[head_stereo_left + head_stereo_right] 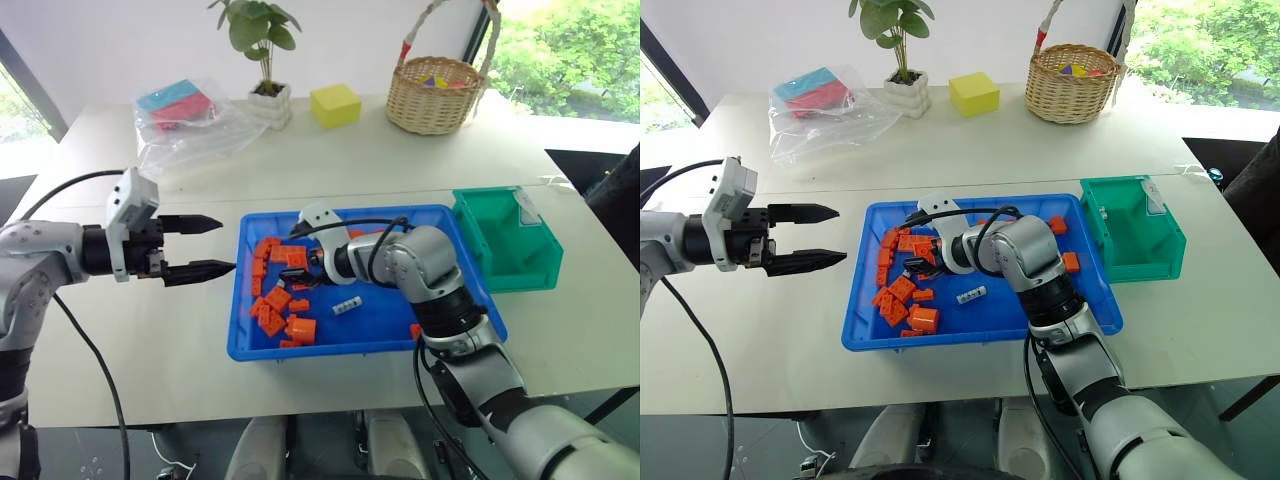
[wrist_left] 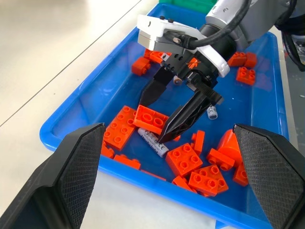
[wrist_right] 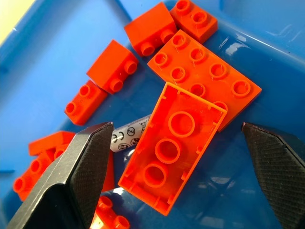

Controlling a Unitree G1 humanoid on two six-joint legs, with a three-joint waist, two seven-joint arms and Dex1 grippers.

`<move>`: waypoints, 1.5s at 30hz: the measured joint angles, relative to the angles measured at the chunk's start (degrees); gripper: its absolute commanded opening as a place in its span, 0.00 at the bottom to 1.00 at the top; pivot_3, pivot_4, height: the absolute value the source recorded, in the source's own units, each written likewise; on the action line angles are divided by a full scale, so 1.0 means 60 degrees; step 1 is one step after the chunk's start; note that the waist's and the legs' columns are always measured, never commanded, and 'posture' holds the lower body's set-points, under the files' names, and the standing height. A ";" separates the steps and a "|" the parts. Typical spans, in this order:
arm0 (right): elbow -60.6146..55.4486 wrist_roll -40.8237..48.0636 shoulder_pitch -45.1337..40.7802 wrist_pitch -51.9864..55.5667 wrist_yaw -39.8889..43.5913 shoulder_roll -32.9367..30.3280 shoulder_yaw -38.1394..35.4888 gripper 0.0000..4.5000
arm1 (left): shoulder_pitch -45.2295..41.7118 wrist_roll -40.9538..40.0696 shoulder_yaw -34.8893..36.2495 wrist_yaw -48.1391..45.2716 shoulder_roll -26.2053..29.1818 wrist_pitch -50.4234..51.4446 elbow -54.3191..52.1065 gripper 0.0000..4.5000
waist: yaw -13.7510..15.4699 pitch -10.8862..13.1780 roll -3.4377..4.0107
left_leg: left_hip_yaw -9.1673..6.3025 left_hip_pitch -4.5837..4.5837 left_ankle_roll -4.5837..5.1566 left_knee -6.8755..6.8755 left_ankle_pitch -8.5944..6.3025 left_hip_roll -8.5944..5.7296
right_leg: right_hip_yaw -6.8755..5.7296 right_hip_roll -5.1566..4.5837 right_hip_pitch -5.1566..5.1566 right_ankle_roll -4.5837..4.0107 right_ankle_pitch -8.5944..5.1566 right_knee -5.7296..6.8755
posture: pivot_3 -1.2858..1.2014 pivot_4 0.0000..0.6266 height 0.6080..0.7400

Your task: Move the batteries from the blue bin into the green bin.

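Reaching for a half-buried battery

My right gripper hangs wide open over 1 battery under a brick, in the left part of the blue bin; next I must straddle it cleanly.

Bright daylight floods in from the windows at the back, and the white table nearly washes out up there. The foliage outside blows out pale. The clear bag throws small glints. Soft shadows sit under the blue bin and beneath the orange bricks. Head views are sharp, with slight bending at the edges. Up close, glossy highlights streak the bin floor, and the near black fingers go soft and blurry.
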 measured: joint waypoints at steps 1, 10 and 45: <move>0.0036 -0.0070 0.0023 -0.0082 0.0028 -0.0031 0.0019 0.68 | 0.0000 0.0000 0.0000 0.0026 0.0000 0.0002 0.0000 1.00 | 0.0000 0.0000 0.0000 | 0.0000 0.0000 -0.0001 0.0000 0.0000 0.0000 | 0.0000 0.0000 0.0000 0.0000 0.0000 0.0000 | 0.52 0.24 0.71; 0.0029 -0.0238 0.0036 -0.0124 0.0513 -0.0504 0.0083 0.36 | -0.0261 0.0020 -0.0055 0.0051 -0.0086 -0.0037 0.0165 1.00 | 0.0020 0.0000 0.0000 | -0.0001 0.0003 -0.0003 0.0000 0.0002 0.0000 | 0.0000 0.0000 0.0002 0.0000 0.0000 0.0001 | 0.52 0.24 0.71; 0.3333 -0.3150 -0.1534 -1.2216 0.9360 -0.1431 0.3216 0.99 | -0.0236 0.0006 -0.0259 0.0172 -0.0219 -0.0195 0.0069 1.00 | -0.0012 0.0005 -0.0002 | -0.0003 0.0006 -0.0030 0.0002 0.0017 0.0007 | 0.0000 0.0009 0.0000 -0.0001 0.0000 0.0006 | 0.52 0.24 0.71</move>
